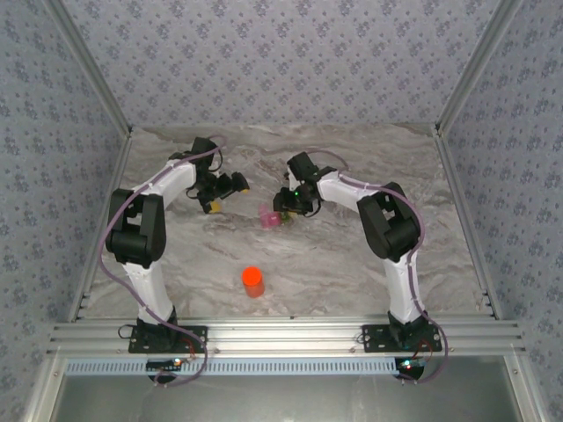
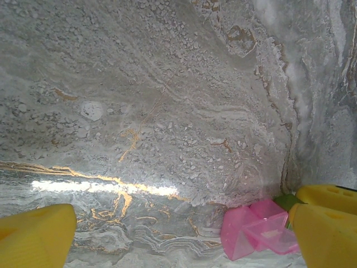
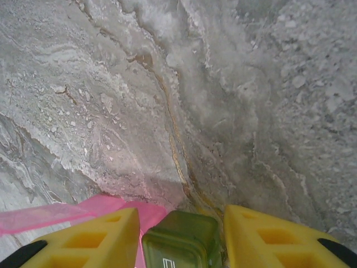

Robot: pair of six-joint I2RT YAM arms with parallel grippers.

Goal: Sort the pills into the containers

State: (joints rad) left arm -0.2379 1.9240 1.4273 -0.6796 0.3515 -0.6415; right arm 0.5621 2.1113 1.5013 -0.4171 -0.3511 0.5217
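Observation:
The containers (image 1: 268, 216) lie mid-table as a small joined box, a translucent pink part (image 2: 257, 229) and an olive-green part (image 3: 181, 243). My right gripper (image 3: 181, 215) is down over the green compartment. Its yellow fingers (image 3: 100, 240) stand on either side of it, a narrow gap showing on each side, so it is open. My left gripper (image 2: 181, 226) hangs just left of the box, open wide, with bare marble between its fingers (image 2: 36, 237). The pink part lies clear of its right finger. The pills are out of view.
An orange-red cylindrical bottle (image 1: 253, 280) stands upright nearer the front, between the two arm bases. The grey marble tabletop (image 1: 352, 264) is boxed in by patterned walls, with a metal rail along its near edge (image 1: 281, 334).

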